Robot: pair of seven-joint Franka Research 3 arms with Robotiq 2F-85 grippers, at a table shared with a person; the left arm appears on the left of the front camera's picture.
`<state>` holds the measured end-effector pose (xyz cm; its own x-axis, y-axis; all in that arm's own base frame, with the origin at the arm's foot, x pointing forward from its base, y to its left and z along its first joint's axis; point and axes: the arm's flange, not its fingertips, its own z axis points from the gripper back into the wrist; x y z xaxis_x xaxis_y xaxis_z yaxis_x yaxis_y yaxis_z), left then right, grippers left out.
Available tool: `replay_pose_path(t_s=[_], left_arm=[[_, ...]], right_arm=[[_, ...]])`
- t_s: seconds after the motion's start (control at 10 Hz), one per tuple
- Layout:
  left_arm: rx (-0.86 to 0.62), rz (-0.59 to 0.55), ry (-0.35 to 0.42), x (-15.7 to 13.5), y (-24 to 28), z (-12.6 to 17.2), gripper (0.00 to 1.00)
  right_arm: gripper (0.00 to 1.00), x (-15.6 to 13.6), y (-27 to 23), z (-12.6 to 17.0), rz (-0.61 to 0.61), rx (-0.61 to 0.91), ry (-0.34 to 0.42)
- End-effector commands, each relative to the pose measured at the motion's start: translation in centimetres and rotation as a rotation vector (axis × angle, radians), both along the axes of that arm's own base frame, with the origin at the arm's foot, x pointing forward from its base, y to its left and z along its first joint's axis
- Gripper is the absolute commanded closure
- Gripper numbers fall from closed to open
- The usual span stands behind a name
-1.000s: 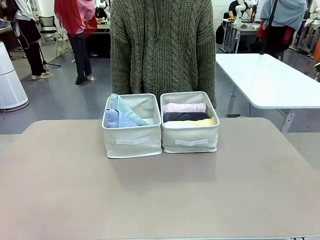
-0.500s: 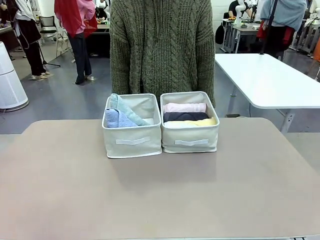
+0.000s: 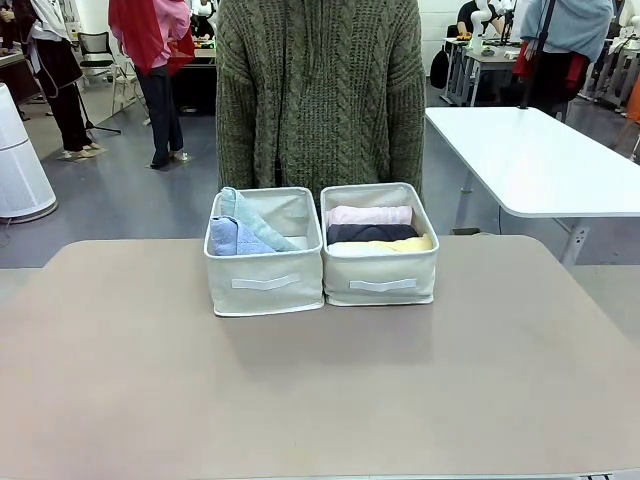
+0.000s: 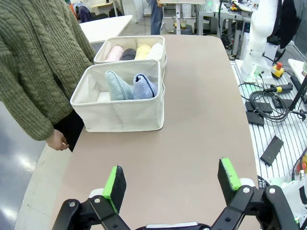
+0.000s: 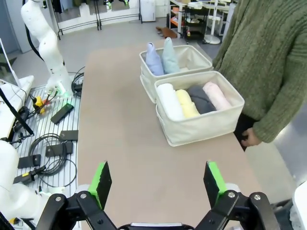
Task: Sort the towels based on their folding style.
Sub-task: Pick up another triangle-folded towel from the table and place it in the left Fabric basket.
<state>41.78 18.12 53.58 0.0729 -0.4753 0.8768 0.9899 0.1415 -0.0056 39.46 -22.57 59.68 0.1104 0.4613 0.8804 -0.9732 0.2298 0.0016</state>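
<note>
Two beige fabric bins stand side by side at the table's far middle. The left bin (image 3: 265,283) holds a light blue cone-folded towel (image 3: 232,238) and a pale teal one (image 3: 252,218). The right bin (image 3: 380,274) holds rolled towels: pink (image 3: 369,214), dark grey (image 3: 371,233), yellow (image 3: 400,245) and white (image 5: 169,99). My left gripper (image 4: 172,183) is open over bare table, well short of the bins, nothing between its fingers. My right gripper (image 5: 156,182) is open too, likewise back from the bins.
A person in a green knitted sweater (image 3: 320,90) stands right behind the bins, arms down at the sides. A white table (image 3: 535,155) stands at the right beyond mine. Cables and small boxes lie on the metal rack (image 4: 273,120) off the table's robot side.
The person has shifted slightly; the bins, the towels and the table look the same.
</note>
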Motion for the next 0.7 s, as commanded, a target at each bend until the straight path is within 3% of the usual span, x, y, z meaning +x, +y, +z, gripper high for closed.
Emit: replay_pose_path(t_s=[0.0, 0.6], left_arm=[[-0.014, -0.002, -0.017, -0.09, 0.02, 0.14, 0.00], [-0.014, -0.002, -0.017, -0.09, 0.02, 0.14, 0.00]], right_arm=[[0.00, -0.33, -0.02, 0.16, 0.010, -0.008, -0.002], [0.00, -0.33, -0.02, 0.16, 0.010, -0.008, -0.002]])
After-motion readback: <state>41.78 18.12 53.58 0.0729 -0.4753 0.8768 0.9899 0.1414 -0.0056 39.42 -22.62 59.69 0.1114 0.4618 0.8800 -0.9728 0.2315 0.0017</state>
